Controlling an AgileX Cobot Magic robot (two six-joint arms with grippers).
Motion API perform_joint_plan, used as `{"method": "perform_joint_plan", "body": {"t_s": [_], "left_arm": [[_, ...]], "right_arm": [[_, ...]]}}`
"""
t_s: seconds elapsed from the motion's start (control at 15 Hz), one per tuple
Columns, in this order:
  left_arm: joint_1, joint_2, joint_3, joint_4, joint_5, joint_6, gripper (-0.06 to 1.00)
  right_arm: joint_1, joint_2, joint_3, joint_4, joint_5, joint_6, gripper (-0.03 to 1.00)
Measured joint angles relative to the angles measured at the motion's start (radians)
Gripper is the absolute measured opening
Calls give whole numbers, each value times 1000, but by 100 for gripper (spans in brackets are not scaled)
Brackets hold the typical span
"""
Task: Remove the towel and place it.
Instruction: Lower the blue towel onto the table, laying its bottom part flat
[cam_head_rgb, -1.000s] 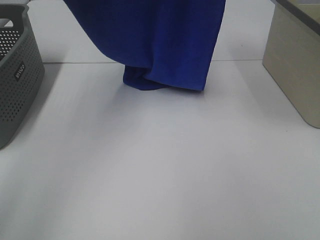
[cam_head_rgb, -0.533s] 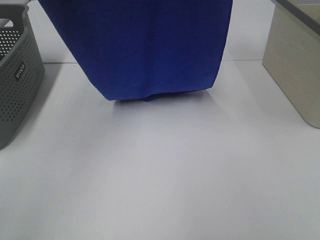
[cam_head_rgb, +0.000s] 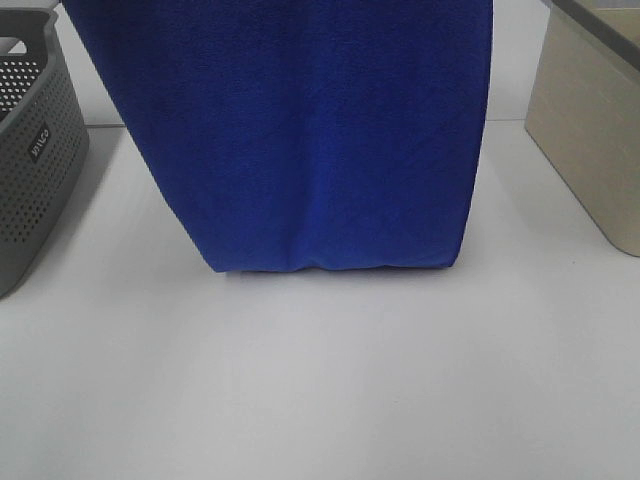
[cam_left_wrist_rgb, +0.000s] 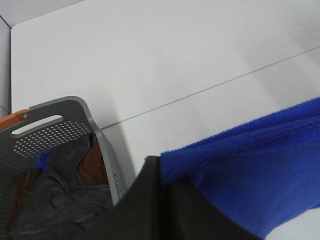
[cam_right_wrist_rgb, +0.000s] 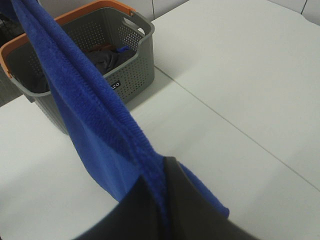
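Royal-blue plush towel (cam_head_rgb: 320, 140) hangs spread flat, its top edge pinched by the left gripper (cam_left_wrist_rgb: 164, 176) and right gripper (cam_right_wrist_rgb: 161, 176), both clamped on the cloth. Hem low over white tabletop (cam_head_rgb: 330, 390); contact unclear. Grey perforated plastic basket (cam_head_rgb: 30, 170) stands to the left, beige box (cam_head_rgb: 590, 140) to the right, both clear of the towel.

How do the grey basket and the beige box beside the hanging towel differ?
The basket is dark grey with perforated walls; the box is beige with plain solid walls. The basket holds dark clothes; the box's inside is hidden. Both stand on the white table.
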Motion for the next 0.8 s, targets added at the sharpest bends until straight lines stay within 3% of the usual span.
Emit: {"method": "perform_joint_plan", "body": {"t_s": [0.13,0.2,0.27,0.4,0.67,0.8], "left_arm": [[-1,24,0,50,-105,-9,0],[-1,70,1,90,-252,-13,0],[-1,82,1,102,-286,-13,0],[0,146,1,179,-463,-14,0],[19,289,1,368,-907,-18,0],[42,380,-32,400,-1103,-18,0]], "right_arm": [[2,26,0,-28,-72,-45,2],[3,61,0,-76,-260,-90,2],[3,71,0,-80,-300,-106,2],[3,119,0,-85,-501,-165,2],[-3,234,-4,11,-827,-347,2],[-5,301,-41,71,-943,-434,2]]}}
